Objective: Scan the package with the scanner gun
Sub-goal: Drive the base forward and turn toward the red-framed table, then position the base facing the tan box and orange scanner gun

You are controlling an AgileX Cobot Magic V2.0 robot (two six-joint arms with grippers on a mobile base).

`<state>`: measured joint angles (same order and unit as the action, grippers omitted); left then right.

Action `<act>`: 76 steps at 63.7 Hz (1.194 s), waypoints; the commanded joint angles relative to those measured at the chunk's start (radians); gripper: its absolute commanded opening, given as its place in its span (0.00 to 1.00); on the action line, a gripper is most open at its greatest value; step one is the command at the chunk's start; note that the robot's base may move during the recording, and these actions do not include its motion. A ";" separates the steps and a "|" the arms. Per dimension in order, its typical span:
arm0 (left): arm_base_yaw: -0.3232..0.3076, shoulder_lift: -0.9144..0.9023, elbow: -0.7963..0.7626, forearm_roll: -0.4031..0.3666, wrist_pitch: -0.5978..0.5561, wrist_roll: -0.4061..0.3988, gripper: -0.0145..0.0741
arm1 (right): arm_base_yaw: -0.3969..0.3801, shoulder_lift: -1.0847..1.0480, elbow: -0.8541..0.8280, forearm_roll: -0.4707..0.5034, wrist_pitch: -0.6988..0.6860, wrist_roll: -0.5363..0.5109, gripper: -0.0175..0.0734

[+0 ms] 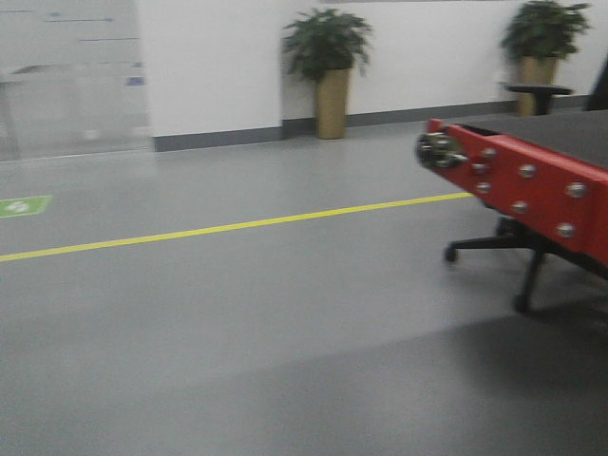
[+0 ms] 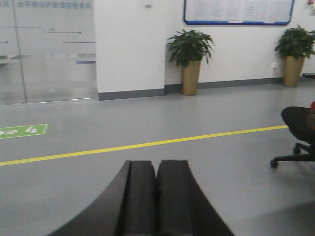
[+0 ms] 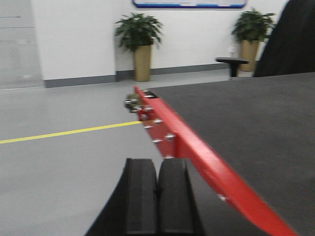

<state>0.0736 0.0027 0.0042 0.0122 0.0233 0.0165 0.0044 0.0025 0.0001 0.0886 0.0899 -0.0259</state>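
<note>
Neither the package nor the scanner gun shows in any view. My left gripper (image 2: pixel 157 167) is shut with nothing between its black fingers, held over bare grey floor. My right gripper (image 3: pixel 157 164) is also shut and empty, just left of the red side rail (image 3: pixel 197 152) of a dark-topped conveyor table (image 3: pixel 246 118). The front view shows the same red rail end (image 1: pixel 522 185) at the right; no gripper appears there.
A yellow line (image 1: pixel 228 226) crosses the grey floor. Two potted plants (image 1: pixel 328 71) (image 1: pixel 541 47) stand against the white wall. An office chair base (image 1: pixel 518 252) sits under the conveyor end. A glass partition (image 2: pixel 47 49) and a green floor sign (image 1: pixel 24 204) are at left.
</note>
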 commanded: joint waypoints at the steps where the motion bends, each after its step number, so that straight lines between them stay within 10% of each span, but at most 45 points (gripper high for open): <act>1: 0.001 -0.003 -0.004 0.002 -0.014 -0.005 0.04 | -0.004 -0.003 0.000 -0.007 -0.015 0.001 0.02; 76: 0.001 -0.003 -0.004 0.002 -0.014 -0.005 0.04 | -0.004 -0.003 0.000 -0.007 -0.017 0.001 0.02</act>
<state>0.0736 0.0027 0.0042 0.0142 0.0233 0.0165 0.0044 0.0025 0.0001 0.0886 0.0899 -0.0259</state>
